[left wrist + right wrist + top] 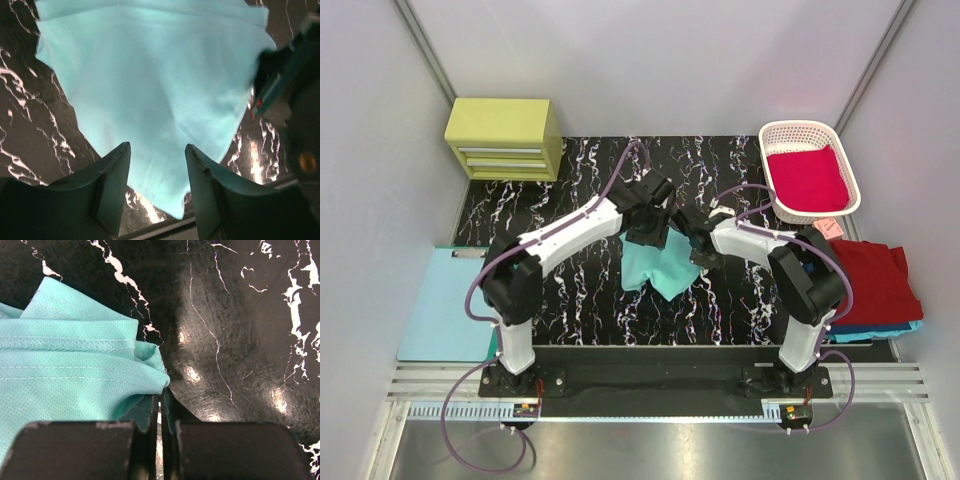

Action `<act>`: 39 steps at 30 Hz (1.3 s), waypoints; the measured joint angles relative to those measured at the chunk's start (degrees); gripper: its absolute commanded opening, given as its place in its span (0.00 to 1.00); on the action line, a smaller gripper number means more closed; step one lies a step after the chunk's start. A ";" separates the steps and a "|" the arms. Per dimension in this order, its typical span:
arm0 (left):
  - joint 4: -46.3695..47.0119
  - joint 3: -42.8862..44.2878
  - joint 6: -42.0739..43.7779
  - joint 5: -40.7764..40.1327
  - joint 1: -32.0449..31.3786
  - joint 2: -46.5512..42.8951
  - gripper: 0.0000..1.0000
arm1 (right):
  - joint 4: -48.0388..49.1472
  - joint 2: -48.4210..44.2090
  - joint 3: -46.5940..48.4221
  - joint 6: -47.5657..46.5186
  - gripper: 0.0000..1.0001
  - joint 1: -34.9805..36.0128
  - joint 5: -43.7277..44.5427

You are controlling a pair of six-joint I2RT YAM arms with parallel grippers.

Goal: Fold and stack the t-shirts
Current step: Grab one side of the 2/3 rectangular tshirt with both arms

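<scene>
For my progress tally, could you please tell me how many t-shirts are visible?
4: mint-teal shirt mid-table; crimson shirt in the white basket; dark red shirt at the right edge, lying on a blue shirt showing only its edge. Others may be hidden beneath.

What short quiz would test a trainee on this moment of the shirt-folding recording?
1. True or false: the white basket holds a blue shirt.
2. Which hand is shut on the mint-teal t-shirt? A) the left B) the right C) both
3. What flat thing lies at the far left of the top view?

Key:
1. False: a crimson t-shirt lies in it.
2. B: the right hand pinches the cloth's edge, while the left hand has its fingers apart.
3. The pale blue clipboard.
</scene>
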 measured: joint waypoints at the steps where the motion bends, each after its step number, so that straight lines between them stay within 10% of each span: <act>1: -0.09 1.27 0.00 -0.02 0.20 1.40 0.51 | 0.00 -0.04 0.00 0.00 0.00 -0.15 -0.13; 10: -0.09 0.87 0.72 1.60 -0.24 5.95 0.41 | 0.09 -0.09 0.00 -1.11 0.00 -0.31 -0.55; 18: 0.70 -4.31 0.83 1.88 -0.70 5.64 0.00 | 0.55 -0.09 0.00 -1.68 0.00 -0.31 -1.01; 39: 4.50 -23.34 0.42 2.62 -1.03 -12.85 0.00 | 3.54 -0.07 0.04 -1.66 0.00 0.31 -6.67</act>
